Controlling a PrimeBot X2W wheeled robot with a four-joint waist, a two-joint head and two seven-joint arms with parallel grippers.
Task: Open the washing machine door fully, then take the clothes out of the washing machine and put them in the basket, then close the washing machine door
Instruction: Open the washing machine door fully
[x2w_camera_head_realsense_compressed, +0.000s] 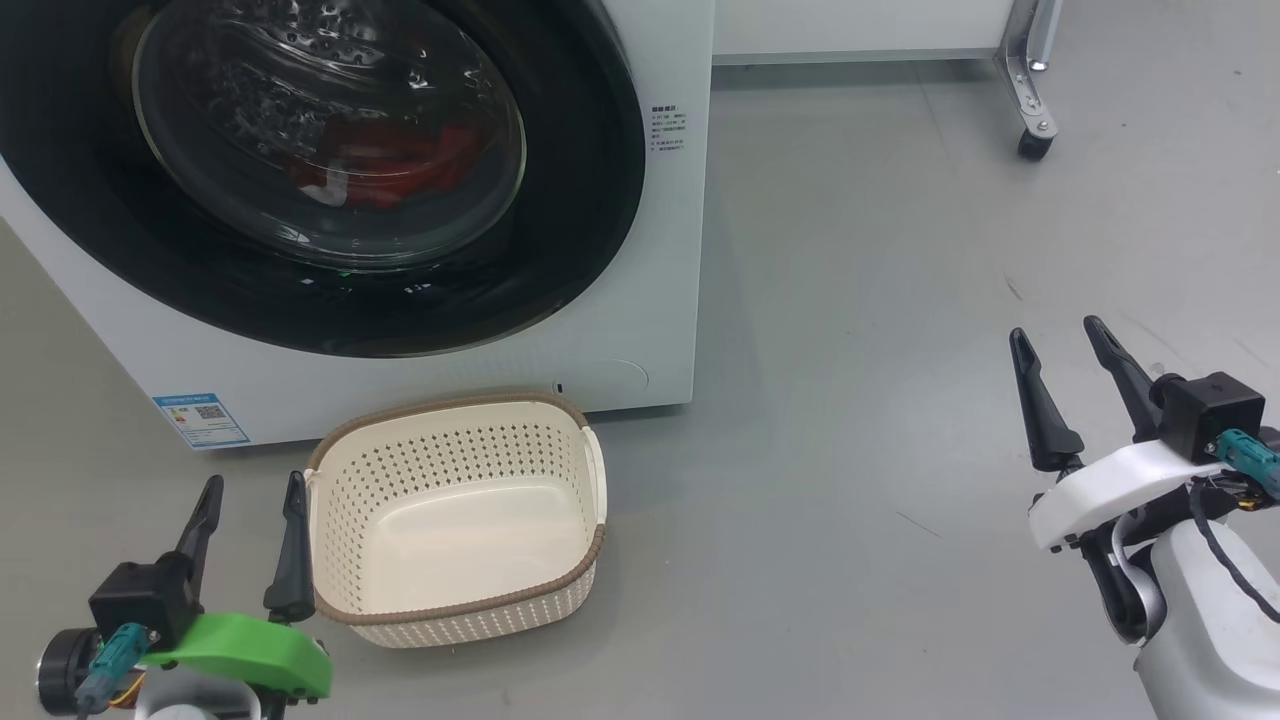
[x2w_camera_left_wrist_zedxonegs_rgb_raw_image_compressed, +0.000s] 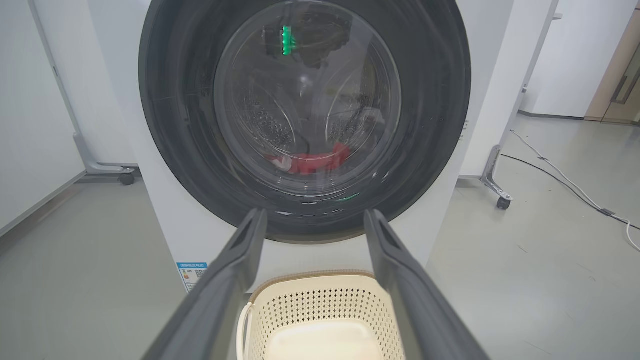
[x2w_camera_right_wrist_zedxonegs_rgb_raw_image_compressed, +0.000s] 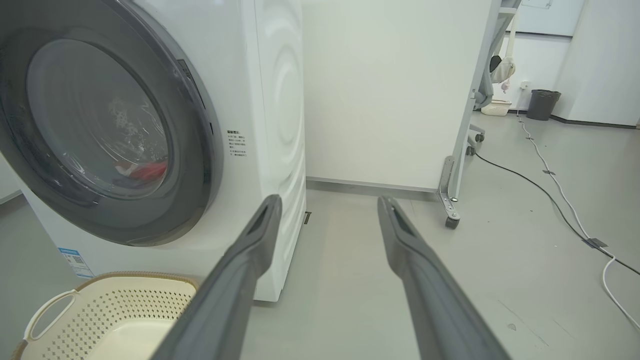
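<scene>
Fingers (x2w_camera_head_realsense_compressed: 293, 550) of the left end effector (x2w_camera_head_realsense_compressed: 255, 480) stand spread wide with nothing between them, pointing forward and slightly up toward the washing machine (x2w_camera_head_realsense_compressed: 670, 300) from a green wrist cover (x2w_camera_head_realsense_compressed: 250, 655) at the lower left of the head view. The inner finger runs just beside the left rim of the basket (x2w_camera_head_realsense_compressed: 450, 402); whether it touches cannot be told. The right end effector (x2w_camera_head_realsense_compressed: 1055, 328) is likewise splayed and empty. It is raised on a white wrist cover (x2w_camera_head_realsense_compressed: 1120, 480) and pale forearm (x2w_camera_head_realsense_compressed: 1210, 620) well to the right, above bare floor (x2w_camera_head_realsense_compressed: 850, 350), with its fingers tilted up and a little leftward. In the right wrist view they aim past the machine's right front corner. The basket sits empty on the floor just in front of the machine, below the washing machine door (x2w_camera_head_realsense_compressed: 580, 200). The door's black rim lies flush against the white front, shut. Behind its glass bowl the clothes (x2w_camera_head_realsense_compressed: 400, 160) lie as a red heap at the bottom of the drum. A blue label sticker (x2w_camera_head_realsense_compressed: 200, 420) marks the machine's lower left front. A wheeled metal leg (x2w_camera_head_realsense_compressed: 1030, 100) stands farther back on the right.
</scene>
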